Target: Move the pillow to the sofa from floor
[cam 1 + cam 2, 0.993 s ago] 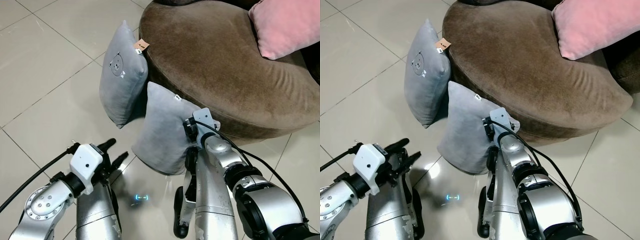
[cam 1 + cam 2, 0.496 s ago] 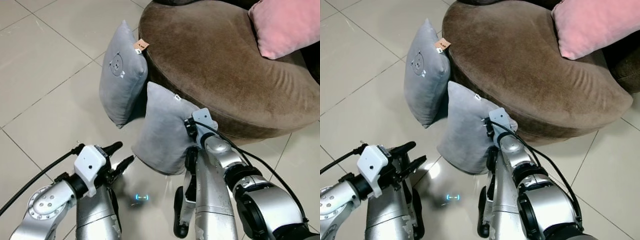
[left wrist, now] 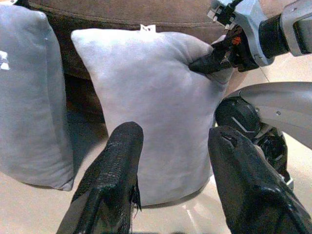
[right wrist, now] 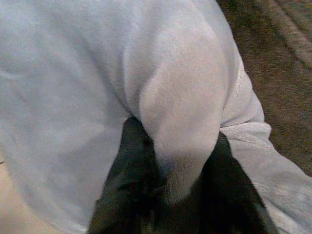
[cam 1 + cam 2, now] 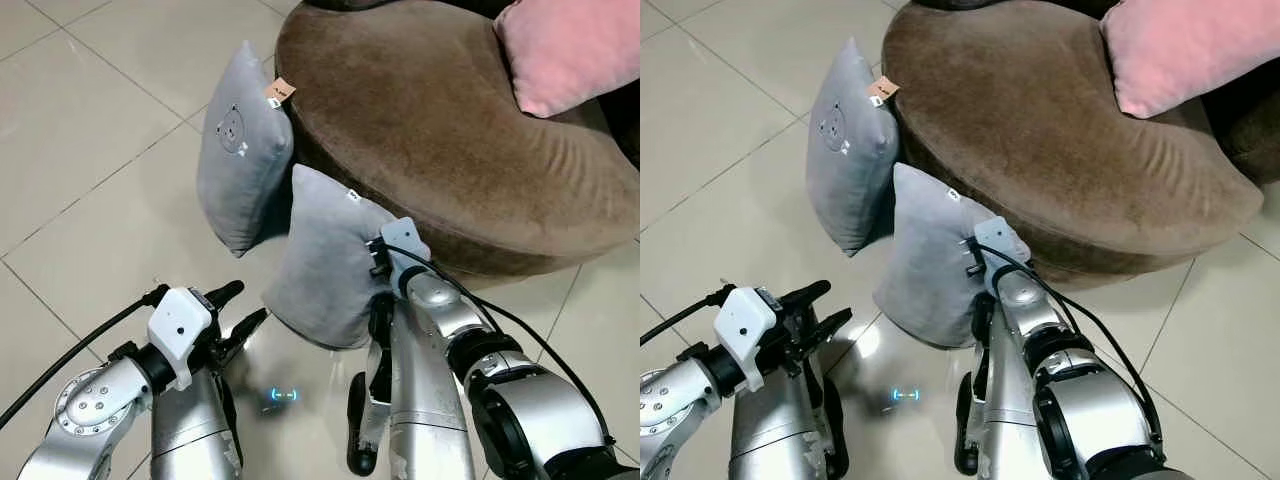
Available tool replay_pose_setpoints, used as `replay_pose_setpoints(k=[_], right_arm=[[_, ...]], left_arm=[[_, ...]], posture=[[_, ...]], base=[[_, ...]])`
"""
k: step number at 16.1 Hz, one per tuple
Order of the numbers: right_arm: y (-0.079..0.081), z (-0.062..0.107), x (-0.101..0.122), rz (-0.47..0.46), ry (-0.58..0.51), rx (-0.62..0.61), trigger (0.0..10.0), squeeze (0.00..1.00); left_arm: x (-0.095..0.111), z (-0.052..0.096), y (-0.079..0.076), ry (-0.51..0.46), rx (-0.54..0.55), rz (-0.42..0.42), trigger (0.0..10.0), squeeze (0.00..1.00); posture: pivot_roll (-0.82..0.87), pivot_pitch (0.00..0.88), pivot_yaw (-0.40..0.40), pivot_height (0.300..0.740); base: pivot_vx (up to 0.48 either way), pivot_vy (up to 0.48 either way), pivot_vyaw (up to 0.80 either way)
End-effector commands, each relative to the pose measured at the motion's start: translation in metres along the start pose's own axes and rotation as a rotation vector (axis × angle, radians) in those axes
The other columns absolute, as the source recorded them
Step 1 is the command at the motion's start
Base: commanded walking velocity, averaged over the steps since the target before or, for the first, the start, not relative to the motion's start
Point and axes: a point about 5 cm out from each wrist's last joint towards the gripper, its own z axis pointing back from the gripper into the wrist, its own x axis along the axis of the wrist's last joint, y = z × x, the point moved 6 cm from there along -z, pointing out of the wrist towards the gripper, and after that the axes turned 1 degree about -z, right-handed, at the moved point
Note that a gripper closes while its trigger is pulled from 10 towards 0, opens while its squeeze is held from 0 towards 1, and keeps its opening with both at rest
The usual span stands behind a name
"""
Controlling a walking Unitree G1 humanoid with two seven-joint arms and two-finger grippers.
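The grey pillow [image 5: 325,260] stands upright on the tiled floor [image 5: 90,170], leaning against the near edge of the brown sofa [image 5: 450,130]. The right tool [image 4: 170,161] is clamped on a fold at the pillow's right side. The left tool [image 3: 173,180] hovers near and left of the pillow, fingers apart, not touching. A second grey pillow [image 5: 243,150] stands farther left against the sofa. A pink cushion [image 5: 570,45] lies on the sofa's far right.
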Motion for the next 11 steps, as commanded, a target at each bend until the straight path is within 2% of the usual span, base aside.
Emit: replay_pose_setpoints(k=[1, 4, 5, 7, 8, 9, 10, 11], right_arm=[[0.009, 0.005, -0.029, -0.013, 0.085, 0.035, 0.0, 0.00], [0.023, 0.007, -0.031, -0.011, 0.062, 0.100, 0.0, 0.00], [0.027, 0.008, -0.032, -0.022, 0.045, 0.122, 0.0, 0.00], [0.029, 0.010, -0.031, -0.058, 0.017, 0.134, 0.0, 0.00], [0.022, 0.013, -0.028, -0.148, -0.038, 0.111, 0.0, 0.00], [0.018, 0.014, -0.026, -0.179, -0.056, 0.100, 0.0, 0.00], [0.009, 0.020, -0.019, -0.261, -0.122, 0.077, 0.0, 0.00], [0.004, 0.026, -0.012, -0.305, -0.172, 0.072, 0.0, 0.00]], left_arm=[[-0.011, 0.003, -0.002, 0.034, 0.008, 0.017, 10.0, 0.00], [-0.013, 0.002, 0.003, 0.030, 0.044, 0.014, 10.0, 0.00], [-0.014, 0.002, 0.005, 0.029, 0.065, 0.014, 10.0, 0.00], [-0.016, 0.002, 0.009, 0.030, 0.107, 0.010, 10.0, 0.00], [-0.015, 0.004, 0.019, 0.019, 0.207, 0.009, 10.0, 0.00], [-0.015, 0.005, 0.024, 0.012, 0.246, 0.015, 10.0, 0.00], [-0.014, 0.009, 0.035, 0.002, 0.351, 0.040, 10.0, 0.00], [-0.012, 0.010, 0.040, -0.014, 0.402, 0.061, 10.0, 0.00]], posture=[[0.07, 0.277, -0.116, 0.476], [0.08, 0.227, -0.118, 0.476], [0.08, 0.183, -0.113, 0.476], [0.08, 0.150, -0.105, 0.476], [0.08, 0.107, -0.091, 0.476], [0.08, 0.089, -0.087, 0.476], [0.08, 0.071, -0.082, 0.476], [0.07, 0.054, -0.077, 0.476]], base=[[0.000, 0.000, 0.00], [0.000, 0.000, 0.00], [0.000, 0.000, 0.00], [0.000, 0.000, 0.00], [0.000, 0.000, 0.00], [0.000, 0.000, 0.00], [0.000, 0.000, 0.00], [0.000, 0.000, 0.00]])
